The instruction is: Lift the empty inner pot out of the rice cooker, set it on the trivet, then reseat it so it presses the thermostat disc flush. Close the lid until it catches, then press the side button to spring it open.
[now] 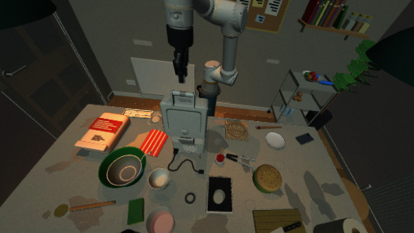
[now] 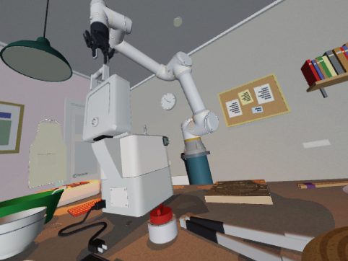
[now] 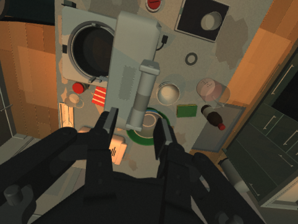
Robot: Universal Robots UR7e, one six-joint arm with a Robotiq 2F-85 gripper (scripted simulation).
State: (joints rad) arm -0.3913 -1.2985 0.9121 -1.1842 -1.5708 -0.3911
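Note:
The lid handle [image 3: 141,96] is a grey bar on the top edge of the raised lid [image 1: 184,115]. It sits just below my fingers. The white rice cooker [image 2: 135,173] stands mid-table with its lid upright. The wrist camera looks down into the dark round inner pot [image 3: 92,48] in the cooker body. A square brown trivet [image 1: 236,130] lies flat to the cooker's right. The side button [image 2: 165,140] shows as a small dark tab on the cooker's upper edge. My gripper [image 3: 136,130] hangs above the handle, partly open and empty.
A green bowl with a pan in it [image 1: 122,167] sits left of the cooker, beside a red-labelled white box [image 1: 102,131] and a striped cloth [image 1: 154,142]. The power cord [image 1: 184,163] trails in front. A red-capped jar [image 2: 162,224], tongs [image 1: 240,159] and a black tile [image 1: 219,194] lie nearby.

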